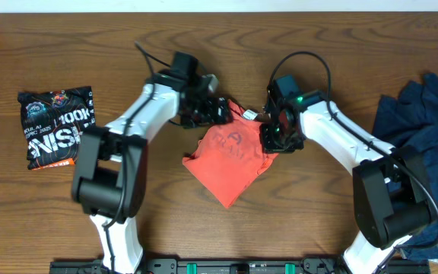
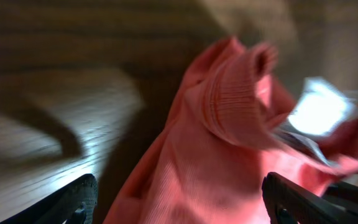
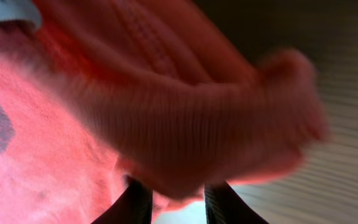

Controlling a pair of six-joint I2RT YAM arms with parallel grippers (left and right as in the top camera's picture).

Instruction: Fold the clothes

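- Only the overhead view shows the whole brown wooden table. A coral-red cotton T-shirt lies bunched in a rough diamond at its centre, a folded black printed T-shirt near the left edge, and a crumpled dark-navy T-shirt at the right edge.
- The left wrist view adds the coral shirt's ribbed collar and a white label; the left jaws are spread wide, holding nothing.
- In the right wrist view the right jaws stand close together, pinching a soft knit fold of the coral shirt.

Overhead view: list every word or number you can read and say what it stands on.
"100K": white print on the folded black cotton T-shirt.
"NSI": large white letters below it, cut by the fold.
Small print on that shirt: too small.
Navy mark on the crumpled coral-red cotton T-shirt: unreadable.
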